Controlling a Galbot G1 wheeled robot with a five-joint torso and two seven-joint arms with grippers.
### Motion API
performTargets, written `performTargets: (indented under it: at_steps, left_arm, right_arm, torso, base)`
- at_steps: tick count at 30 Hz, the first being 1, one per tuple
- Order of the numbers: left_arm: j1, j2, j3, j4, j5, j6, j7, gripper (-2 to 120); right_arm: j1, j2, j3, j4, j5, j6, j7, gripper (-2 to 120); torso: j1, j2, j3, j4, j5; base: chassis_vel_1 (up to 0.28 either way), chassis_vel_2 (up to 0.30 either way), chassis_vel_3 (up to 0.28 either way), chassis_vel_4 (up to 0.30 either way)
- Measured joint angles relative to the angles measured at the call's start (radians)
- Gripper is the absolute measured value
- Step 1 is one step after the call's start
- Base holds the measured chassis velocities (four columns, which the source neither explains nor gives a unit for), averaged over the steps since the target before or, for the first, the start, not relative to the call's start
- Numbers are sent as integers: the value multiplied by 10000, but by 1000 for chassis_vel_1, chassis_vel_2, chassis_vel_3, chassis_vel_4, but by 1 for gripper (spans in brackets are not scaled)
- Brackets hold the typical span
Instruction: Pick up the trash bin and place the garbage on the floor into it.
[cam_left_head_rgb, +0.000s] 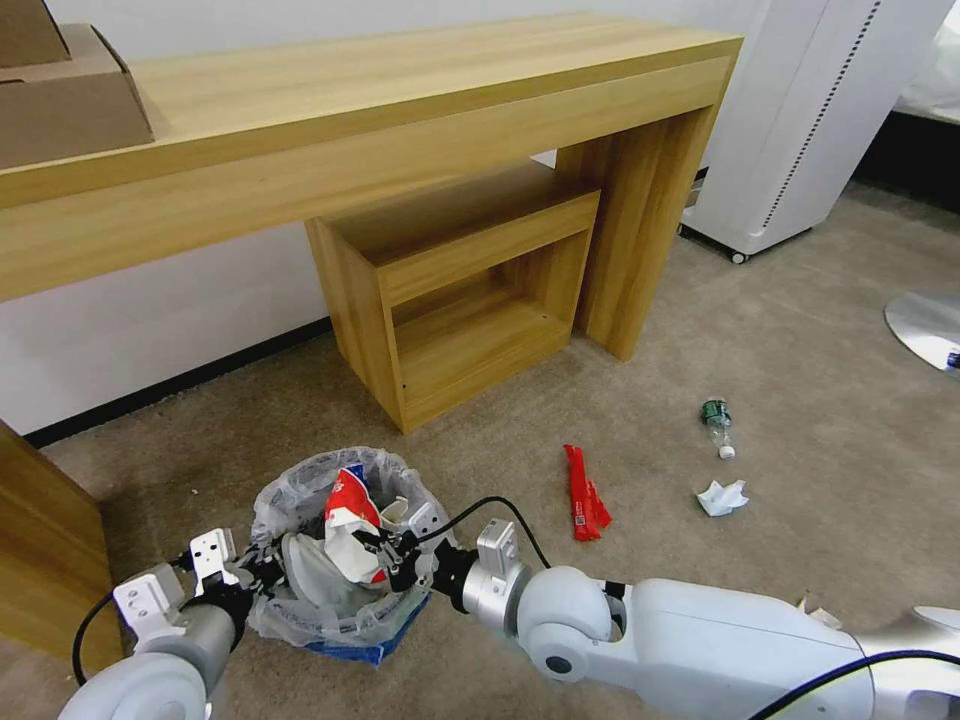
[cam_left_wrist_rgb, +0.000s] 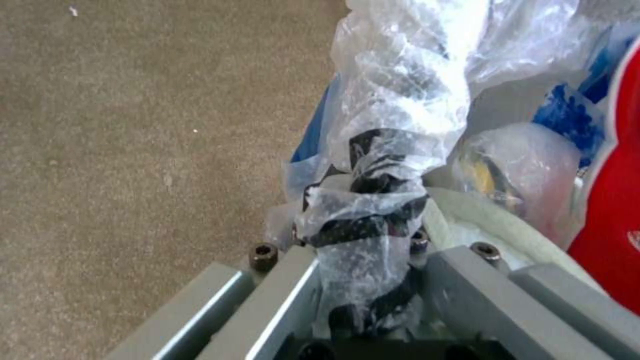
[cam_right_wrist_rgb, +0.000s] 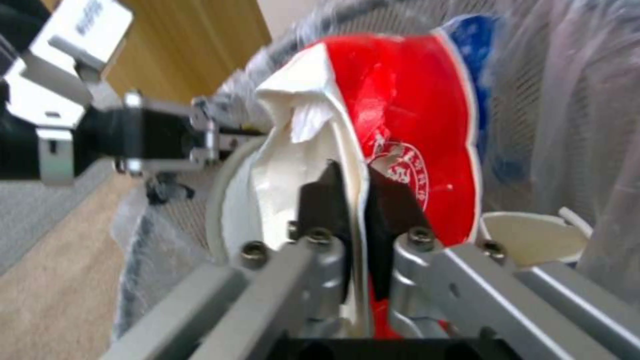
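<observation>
The blue trash bin (cam_left_head_rgb: 365, 650) with its crinkled clear bag (cam_left_head_rgb: 300, 500) hangs just above the carpet at the lower left. My left gripper (cam_left_head_rgb: 258, 575) is shut on the bin's bagged rim (cam_left_wrist_rgb: 373, 200). My right gripper (cam_left_head_rgb: 385, 555) is over the bin's mouth, shut on a red and white snack wrapper (cam_left_head_rgb: 350, 520) (cam_right_wrist_rgb: 413, 125), whose edge sits between the black pads (cam_right_wrist_rgb: 320, 200). A white slipper (cam_left_head_rgb: 310, 575) lies inside the bin. On the floor to the right lie a red wrapper (cam_left_head_rgb: 583, 493), a green-labelled bottle (cam_left_head_rgb: 717, 424) and crumpled white paper (cam_left_head_rgb: 722, 497).
A long wooden desk (cam_left_head_rgb: 380, 110) with a low wooden shelf cube (cam_left_head_rgb: 460, 290) under it stands behind the bin. A wooden panel (cam_left_head_rgb: 45, 560) is at the left. A white wheeled unit (cam_left_head_rgb: 790, 130) and a metal chair base (cam_left_head_rgb: 925, 325) stand to the right.
</observation>
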Motion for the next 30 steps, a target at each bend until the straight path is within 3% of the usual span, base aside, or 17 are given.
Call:
performTargets:
  at_steps: [6, 9, 24, 30]
  left_arm:
    - [-206, 165, 100, 381, -3, -62, 41, 0]
    - [-387, 466, 226, 601, -116, -73, 39, 0]
    - [-697, 1586, 567, 1118, -442, -70, -3, 0]
    - [-931, 1844, 569, 1470, -502, -72, 21, 0]
  right_arm:
    - [-126, -2, 216, -7, 16, 95, -13, 29]
    - [-230, -45, 361, -42, 5, 146, -38, 44]
    - [-464, -170, 737, -118, -75, 278, -71, 96]
    - [-542, -183, 1110, -106, -54, 341, -77, 100]
  torso:
    - [0, 0, 0, 1, -1]
    - [0, 0, 0, 0, 0]
    - [0, 0, 0, 0, 0]
    - [0, 0, 0, 0, 0]
  base:
    - [0, 0, 0, 0]
    - [0, 0, 0, 0]
    - [0, 0, 0, 0]
    - [0, 0, 0, 0]
